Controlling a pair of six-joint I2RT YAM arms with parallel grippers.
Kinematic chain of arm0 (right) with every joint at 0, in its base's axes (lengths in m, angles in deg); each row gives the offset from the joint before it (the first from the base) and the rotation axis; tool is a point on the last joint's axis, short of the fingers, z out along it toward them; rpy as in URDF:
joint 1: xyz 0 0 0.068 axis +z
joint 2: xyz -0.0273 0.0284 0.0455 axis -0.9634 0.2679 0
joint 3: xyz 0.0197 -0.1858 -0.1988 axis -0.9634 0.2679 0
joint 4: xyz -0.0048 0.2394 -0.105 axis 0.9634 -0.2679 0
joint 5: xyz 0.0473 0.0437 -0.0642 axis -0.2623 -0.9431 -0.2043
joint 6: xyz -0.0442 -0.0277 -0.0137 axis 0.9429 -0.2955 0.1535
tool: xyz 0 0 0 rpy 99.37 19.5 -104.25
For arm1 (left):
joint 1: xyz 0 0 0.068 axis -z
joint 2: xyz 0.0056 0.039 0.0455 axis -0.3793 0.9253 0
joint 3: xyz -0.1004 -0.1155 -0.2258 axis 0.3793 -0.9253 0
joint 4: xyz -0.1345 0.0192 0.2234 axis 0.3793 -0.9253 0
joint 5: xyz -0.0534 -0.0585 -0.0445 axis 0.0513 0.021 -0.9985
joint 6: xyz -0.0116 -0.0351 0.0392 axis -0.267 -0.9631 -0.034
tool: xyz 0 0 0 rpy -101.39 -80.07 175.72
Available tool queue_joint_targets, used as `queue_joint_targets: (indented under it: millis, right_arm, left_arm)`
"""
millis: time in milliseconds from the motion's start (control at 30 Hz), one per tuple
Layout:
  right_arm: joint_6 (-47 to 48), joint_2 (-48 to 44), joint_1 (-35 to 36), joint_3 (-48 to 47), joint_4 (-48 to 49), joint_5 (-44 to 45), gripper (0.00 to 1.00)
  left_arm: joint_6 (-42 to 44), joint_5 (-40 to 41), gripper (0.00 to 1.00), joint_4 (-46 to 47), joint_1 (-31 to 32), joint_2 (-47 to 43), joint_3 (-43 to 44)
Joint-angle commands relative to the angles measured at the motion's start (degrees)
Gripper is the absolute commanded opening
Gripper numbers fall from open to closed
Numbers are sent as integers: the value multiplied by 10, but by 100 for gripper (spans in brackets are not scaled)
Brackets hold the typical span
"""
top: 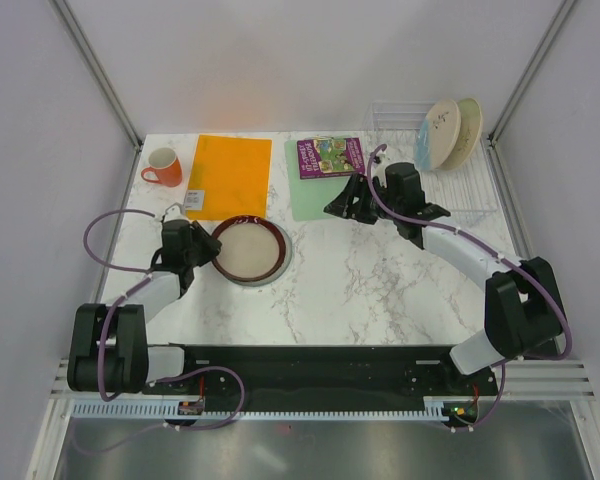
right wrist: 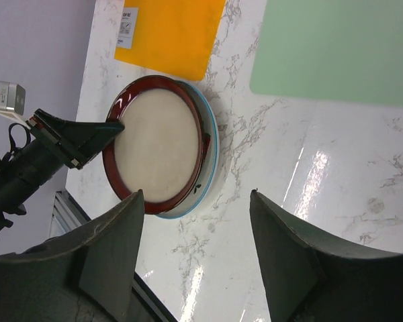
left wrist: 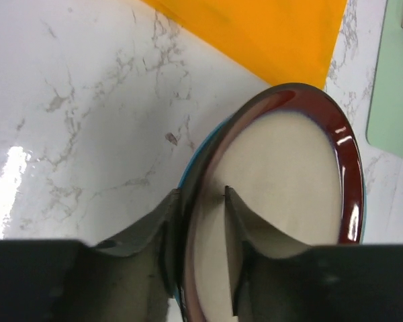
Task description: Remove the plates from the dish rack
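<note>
The maroon-rimmed cream plate (top: 250, 250) (left wrist: 282, 168) (right wrist: 158, 147) is tilted, its left rim raised, above a cream plate with a light-blue edge (right wrist: 211, 157). My left gripper (top: 212, 252) (left wrist: 201, 191) stands astride the maroon plate's left rim, jaws slightly open, a gap showing beside the inner finger. My right gripper (top: 342, 205) (right wrist: 197, 193) hovers open and holds nothing over the table's middle. The dish rack (top: 398, 113) at the back right holds two upright plates: a white one (top: 438, 135) and a beige one (top: 467, 130).
An orange mug (top: 163, 167) stands at the back left. An orange mat (top: 233, 175) (left wrist: 269, 33) (right wrist: 171, 33) lies beside it, with a small white label block (top: 195, 200) on its near corner. A green mat (top: 310, 195) (right wrist: 336, 50) carries a purple book (top: 331, 157).
</note>
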Motion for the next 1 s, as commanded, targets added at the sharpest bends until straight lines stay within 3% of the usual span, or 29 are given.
queue_joint_targets:
  millis: [0,233,267,300,333,467,600,633,733,967]
  right_arm:
    - [19,9,-3,-31,-2,-3,71]
    - [55,0,-4,-61,-53,30,72]
    - [63,-2,-5,-67,-62,57,72]
    - [72,-4,-7,-74,-85,72,72]
    - [92,-10,-7,-89,-97,90,73]
    - [144,-18,-8,-135,-163,189,74]
    - [191,-21,-14,-189,-225,339,80]
    - [202,-16,-15,-220,-235,419,82]
    - [254,12,-31,-282,-245,540,86]
    - [313,131,-102,-428,-258,625,86]
  left_arm:
    - [-4,-59,45,2,2,-25,-5]
    - [-10,-84,55,-39,4,-33,1]
    - [-10,-79,70,-48,4,-38,3]
    - [-7,-68,98,-59,4,-43,11]
    - [2,-62,100,-76,4,-41,21]
    - [19,-9,100,-175,8,-39,61]
    - [5,34,100,-203,9,-82,66]
    - [3,36,100,-212,9,-108,69]
    - [3,28,100,-224,10,-152,86]
    - [10,-65,100,-226,10,-214,137]
